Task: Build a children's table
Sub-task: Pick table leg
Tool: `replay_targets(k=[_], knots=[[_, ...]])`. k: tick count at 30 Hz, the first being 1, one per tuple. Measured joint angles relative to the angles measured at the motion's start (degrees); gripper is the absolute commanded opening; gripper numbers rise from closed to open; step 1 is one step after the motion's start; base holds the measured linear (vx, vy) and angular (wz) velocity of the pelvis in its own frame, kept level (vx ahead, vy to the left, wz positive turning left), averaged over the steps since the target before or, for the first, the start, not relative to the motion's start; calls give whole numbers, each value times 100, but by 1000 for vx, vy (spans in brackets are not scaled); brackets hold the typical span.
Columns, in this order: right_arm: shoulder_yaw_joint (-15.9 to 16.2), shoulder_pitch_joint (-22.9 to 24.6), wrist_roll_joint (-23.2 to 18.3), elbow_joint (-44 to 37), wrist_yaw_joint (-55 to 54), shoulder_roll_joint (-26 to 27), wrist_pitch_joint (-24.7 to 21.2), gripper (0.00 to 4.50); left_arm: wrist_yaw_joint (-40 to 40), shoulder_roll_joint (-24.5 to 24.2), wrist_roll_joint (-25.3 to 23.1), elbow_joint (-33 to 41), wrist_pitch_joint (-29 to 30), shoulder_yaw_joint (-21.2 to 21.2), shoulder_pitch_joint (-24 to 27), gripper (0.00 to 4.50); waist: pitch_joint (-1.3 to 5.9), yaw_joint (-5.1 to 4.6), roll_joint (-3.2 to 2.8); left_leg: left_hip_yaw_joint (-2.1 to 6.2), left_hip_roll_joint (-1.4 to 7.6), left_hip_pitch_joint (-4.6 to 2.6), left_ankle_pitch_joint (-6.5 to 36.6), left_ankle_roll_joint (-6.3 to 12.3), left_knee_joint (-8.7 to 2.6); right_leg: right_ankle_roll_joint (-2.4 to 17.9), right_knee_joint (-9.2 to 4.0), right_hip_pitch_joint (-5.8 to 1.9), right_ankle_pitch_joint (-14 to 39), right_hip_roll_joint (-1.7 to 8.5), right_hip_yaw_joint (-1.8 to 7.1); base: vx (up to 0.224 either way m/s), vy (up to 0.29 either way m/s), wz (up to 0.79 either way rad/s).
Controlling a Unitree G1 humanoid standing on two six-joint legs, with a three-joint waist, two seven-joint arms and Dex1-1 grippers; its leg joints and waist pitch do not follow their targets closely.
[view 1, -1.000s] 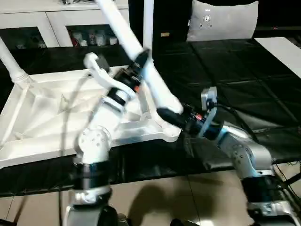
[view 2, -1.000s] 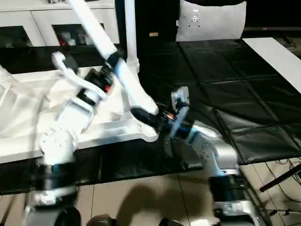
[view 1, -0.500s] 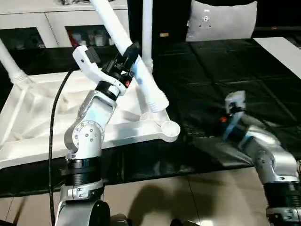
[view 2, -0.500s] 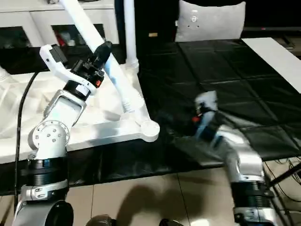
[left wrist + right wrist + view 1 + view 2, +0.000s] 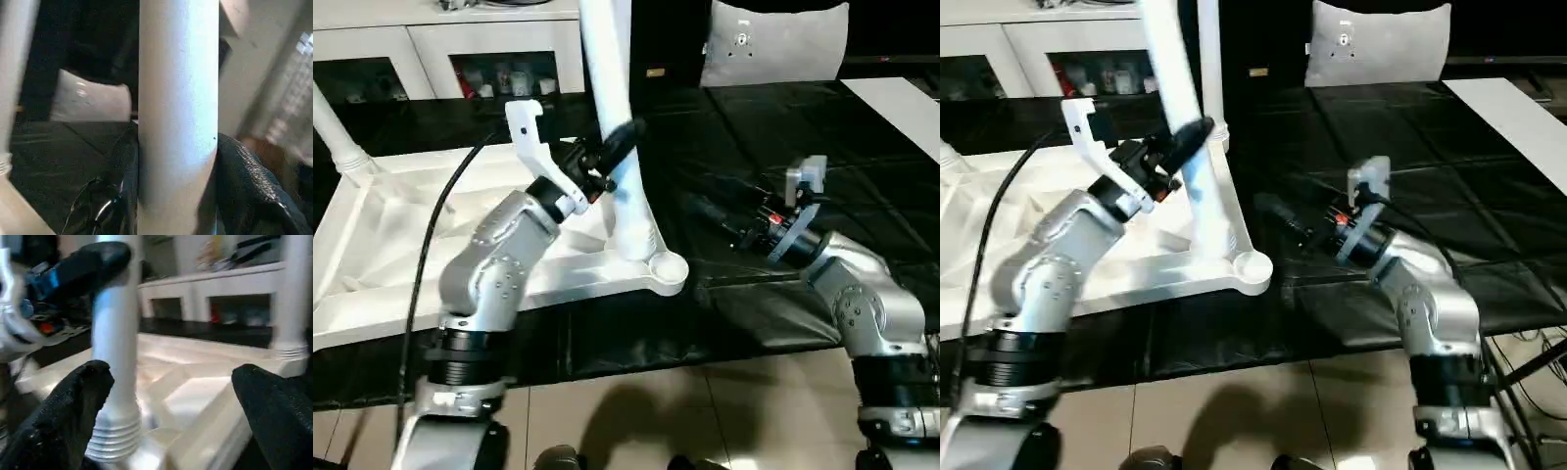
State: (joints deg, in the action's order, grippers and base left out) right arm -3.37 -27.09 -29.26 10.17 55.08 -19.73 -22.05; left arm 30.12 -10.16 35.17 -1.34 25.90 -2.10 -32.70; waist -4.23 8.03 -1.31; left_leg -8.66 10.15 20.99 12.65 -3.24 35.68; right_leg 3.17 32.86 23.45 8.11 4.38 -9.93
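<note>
The children's table lies upside down, its white ribbed top (image 5: 401,215) on the black mats. My left gripper (image 5: 619,147) is shut on a long white leg (image 5: 1167,69), which stands nearly upright. In the left wrist view the black fingers (image 5: 244,171) press both sides of the leg (image 5: 178,98). The leg's ribbed lower end (image 5: 115,440) sits at the near right corner, beside the round socket (image 5: 668,266). My right gripper (image 5: 705,213) hangs open just right of that corner, touching nothing; its fingers (image 5: 78,396) stand wide apart. Other legs stand at the far right corner (image 5: 1209,69) and far left corner (image 5: 333,127).
A white cabinet (image 5: 431,39) with shelves runs along the back. A grey pillow (image 5: 773,44) leans at the back right. Black mats (image 5: 822,137) cover the work table, with a white board (image 5: 901,98) at the right edge and tiles (image 5: 656,411) in front.
My left gripper has swung the leg from a steep slant to nearly upright. My right gripper let go of the leg's lower end, drew back to the right and opened wide.
</note>
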Motion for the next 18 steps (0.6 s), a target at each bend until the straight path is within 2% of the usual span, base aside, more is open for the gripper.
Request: replay_targets(k=[6,11,18], knots=[[212,-257,-207,137,617,-242,-488,450,848,-240,181,5,172,176,-4,185,0,7,0,-2,0,-4,-1,-1,6,3,10,0,-1,1,3,0,0,0],[397,-481,-192,369,1099,-468,-609,450,1549,-341,538,289,454,338,22,185,0,10,2,-3,0,-5,-1,-2,9,5,14,0,-1,1,5,0,0,0],[624,-463,-325,253,1691,-589,-932,450,1838,-353,738,408,572,363,85,185,0,8,2,-5,1,-6,-2,-2,12,6,16,0,-1,1,5,0,0,0]])
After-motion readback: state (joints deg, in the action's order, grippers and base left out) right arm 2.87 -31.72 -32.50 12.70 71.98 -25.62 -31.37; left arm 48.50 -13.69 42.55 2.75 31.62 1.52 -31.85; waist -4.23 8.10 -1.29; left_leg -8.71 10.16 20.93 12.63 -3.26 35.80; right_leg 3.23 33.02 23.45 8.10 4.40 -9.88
